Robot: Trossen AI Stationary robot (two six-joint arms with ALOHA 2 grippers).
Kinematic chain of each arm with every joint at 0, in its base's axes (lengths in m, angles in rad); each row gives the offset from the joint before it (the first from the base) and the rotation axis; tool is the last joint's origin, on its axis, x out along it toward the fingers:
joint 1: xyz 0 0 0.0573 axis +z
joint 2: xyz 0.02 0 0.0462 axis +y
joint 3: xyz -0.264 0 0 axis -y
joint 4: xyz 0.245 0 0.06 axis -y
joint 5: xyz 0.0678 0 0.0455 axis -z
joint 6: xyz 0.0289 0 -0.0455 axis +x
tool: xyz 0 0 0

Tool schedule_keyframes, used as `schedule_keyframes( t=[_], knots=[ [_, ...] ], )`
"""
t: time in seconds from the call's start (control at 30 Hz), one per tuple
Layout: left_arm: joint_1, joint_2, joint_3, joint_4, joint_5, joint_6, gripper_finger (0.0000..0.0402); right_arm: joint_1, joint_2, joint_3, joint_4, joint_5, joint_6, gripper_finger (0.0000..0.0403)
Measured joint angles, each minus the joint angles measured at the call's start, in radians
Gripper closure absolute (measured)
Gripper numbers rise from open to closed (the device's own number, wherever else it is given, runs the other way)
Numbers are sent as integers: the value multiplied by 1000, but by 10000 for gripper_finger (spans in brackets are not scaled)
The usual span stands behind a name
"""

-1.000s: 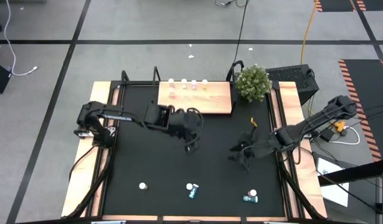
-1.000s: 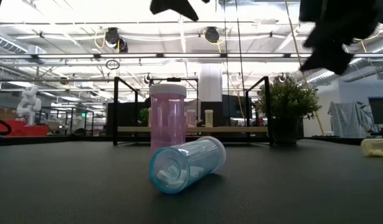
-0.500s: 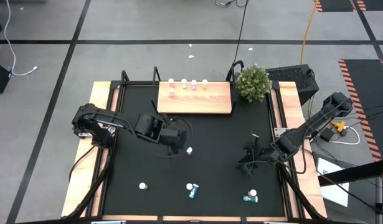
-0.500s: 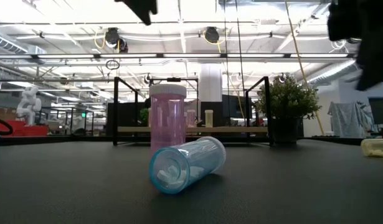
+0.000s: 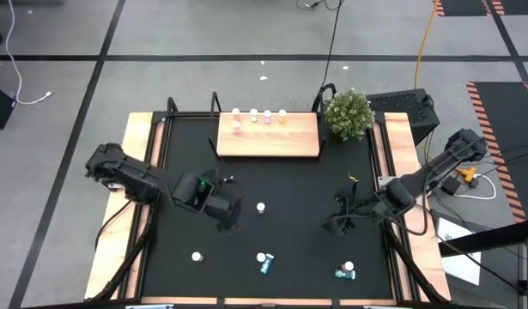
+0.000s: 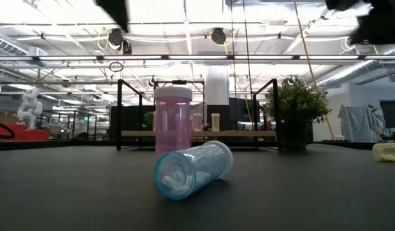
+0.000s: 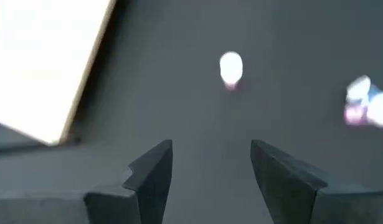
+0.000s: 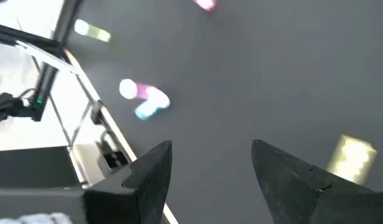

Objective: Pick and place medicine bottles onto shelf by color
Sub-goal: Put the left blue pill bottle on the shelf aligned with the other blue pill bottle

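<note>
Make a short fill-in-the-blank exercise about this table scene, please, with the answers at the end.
1. In the low view, the teal bottle lies on its ____.
2. Behind it, the pink bottle stands ____.
3. Both the left gripper and the right gripper are open and hold ____.
4. The potted plant stands beside the ____.

Answers: side; upright; nothing; shelf

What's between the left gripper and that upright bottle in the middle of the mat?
Nothing: only bare black mat lies between the left gripper and the upright bottle. The high view and the left wrist view both show this.
</note>
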Motion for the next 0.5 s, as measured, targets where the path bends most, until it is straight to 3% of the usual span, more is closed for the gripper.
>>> schedule_keyframes(
  t=[0.33,0.5],
  knots=[
    [-174,-146,-315,220,13,-217,186,-23,338,149,282,-1,-234,189],
    [-254,-190,-438,380,9,-285,186,-29,449,248,332,0,-286,189]
  ],
)
